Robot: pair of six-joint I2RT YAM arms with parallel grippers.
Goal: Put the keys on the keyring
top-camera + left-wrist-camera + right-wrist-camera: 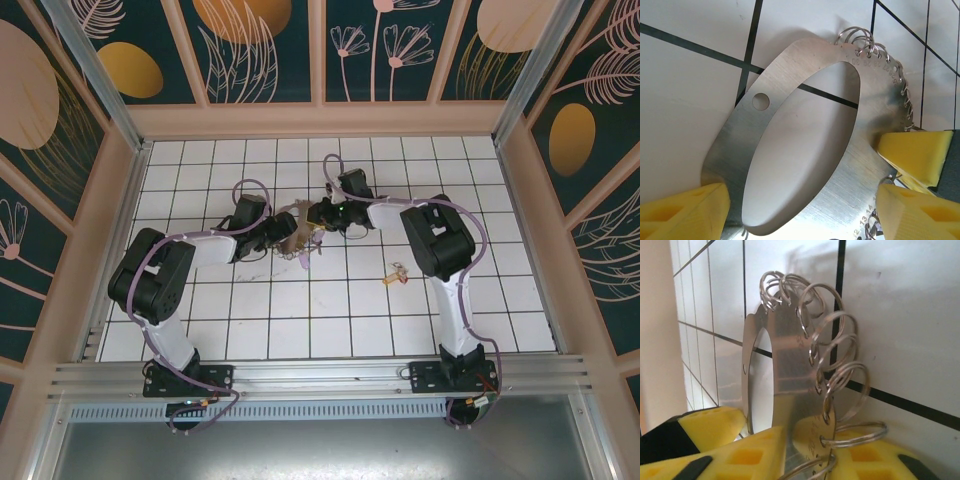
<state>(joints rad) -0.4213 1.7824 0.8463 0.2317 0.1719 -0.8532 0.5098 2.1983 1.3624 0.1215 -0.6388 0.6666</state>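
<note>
The keyring (790,65), a flat steel band fringed with split rings (832,335), hung tilted above the white-tiled tabletop (330,310) between two hands. The left hand (800,205) spanned it, yellow fingers (685,210) set wide and pressed to opposite edges. The right hand (805,455) pinched its rim, one pad on each face. Stamped numbers (862,227), 13 and 14 legible, ran along the rim. The keys (398,275) lay loose at four o'clock from it, well apart.
</note>
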